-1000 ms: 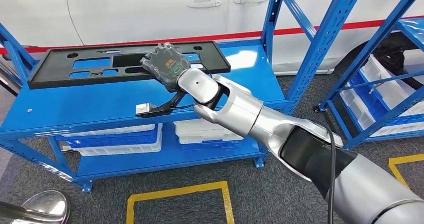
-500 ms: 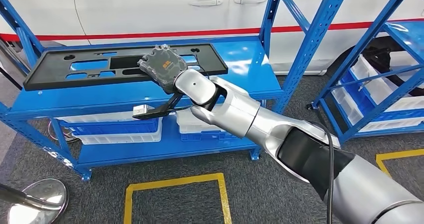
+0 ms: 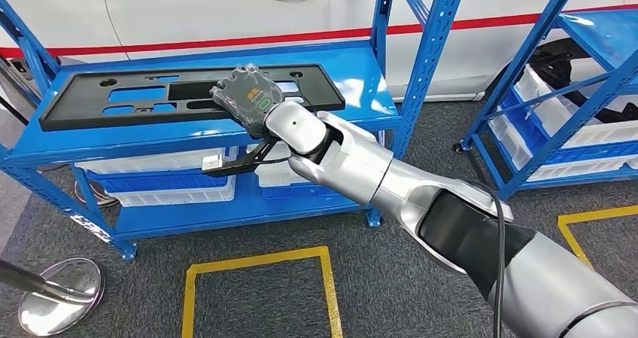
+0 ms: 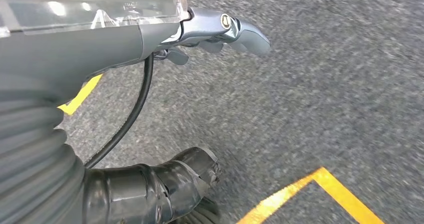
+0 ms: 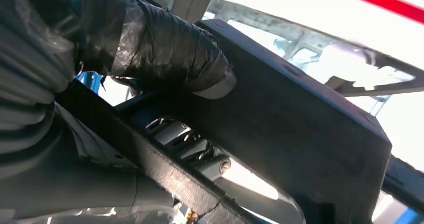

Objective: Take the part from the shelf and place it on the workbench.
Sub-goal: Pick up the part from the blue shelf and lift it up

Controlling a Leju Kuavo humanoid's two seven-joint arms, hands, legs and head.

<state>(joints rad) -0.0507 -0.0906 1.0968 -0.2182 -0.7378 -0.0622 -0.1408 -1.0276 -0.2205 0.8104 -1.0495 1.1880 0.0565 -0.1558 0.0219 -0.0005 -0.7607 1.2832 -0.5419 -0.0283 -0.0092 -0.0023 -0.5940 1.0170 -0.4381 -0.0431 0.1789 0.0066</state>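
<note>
One hand at work: the right hand, its fingers hidden from us in head view under its own back cover. In rt wrist view we see the dark wrapped thumb curled over the top of the long flat black plastic panel w/ cut-outs, fingers under its near rail, so the panel is gripped at the front edge, right of centre. Panel's far end is cut off in that view; bright glare behind blurs detail. Panel is held up above the top deck of the blue steel shelf. White-and-blue bins sit on the lower deck. White car body w/ red stripe stands behind. Left hand hangs over grey carpet, fingers loosely apart, holding nothing.
</note>
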